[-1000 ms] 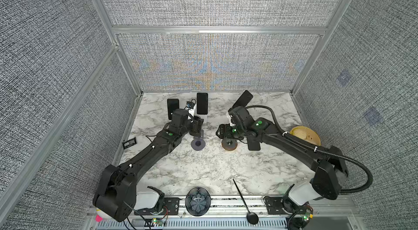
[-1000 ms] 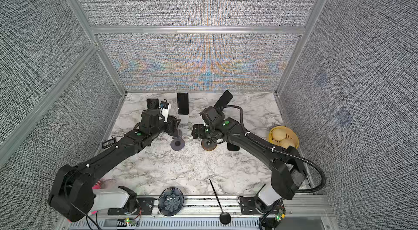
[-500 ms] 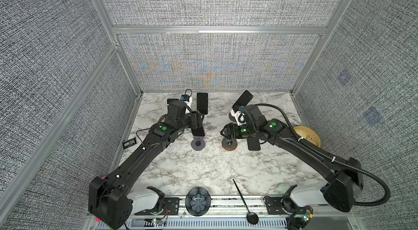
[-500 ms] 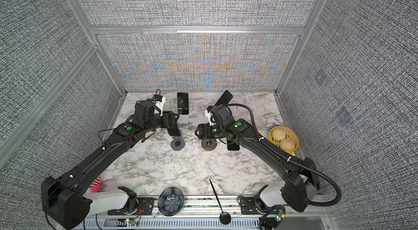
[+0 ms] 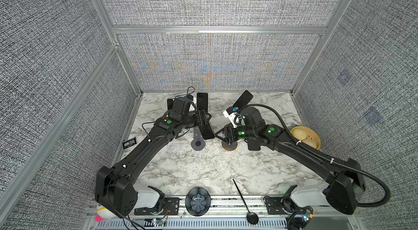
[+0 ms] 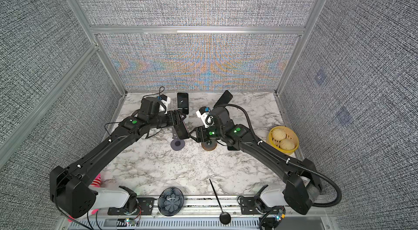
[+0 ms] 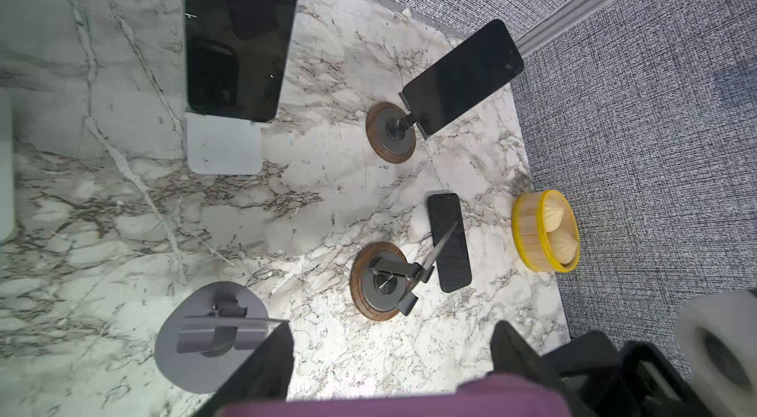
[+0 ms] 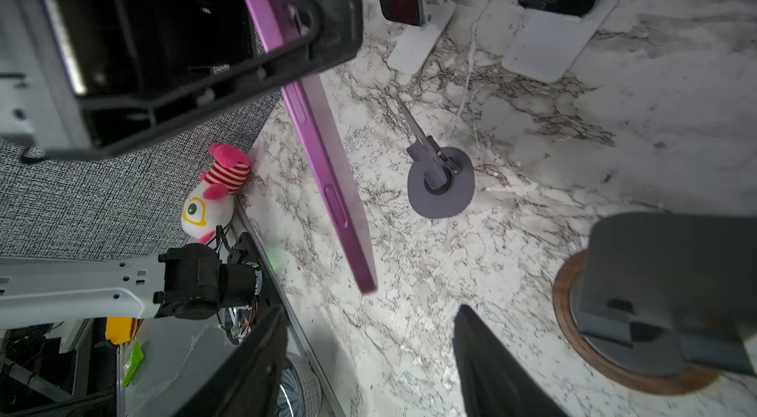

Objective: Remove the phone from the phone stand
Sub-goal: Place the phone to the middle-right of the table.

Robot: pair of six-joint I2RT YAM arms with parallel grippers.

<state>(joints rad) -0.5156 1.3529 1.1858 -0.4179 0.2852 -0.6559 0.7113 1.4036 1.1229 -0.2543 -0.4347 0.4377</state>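
Phone (image 8: 327, 156): found held clear above grey stand (image 5: 198, 144), centre-left, pinched edgewise in left gripper (image 5: 203, 120). Found right gripper (image 8: 370, 337) spread, empty, just right of phone. Judged risks: slip from narrow edge grip; knock against right gripper or brown-based stand (image 5: 229, 145) on sideways carry. Noted spare handset (image 7: 449, 243) flat at right, yellow basket (image 5: 305, 137) beyond.

Purple phone (image 7: 389, 398): cropped by the left wrist view's edge. Plush toy (image 5: 99, 214): mostly hidden behind the left arm's base (image 5: 117, 195) in a top view. Wooden-based stand (image 8: 655, 279): blurred, cropped in the right wrist view.
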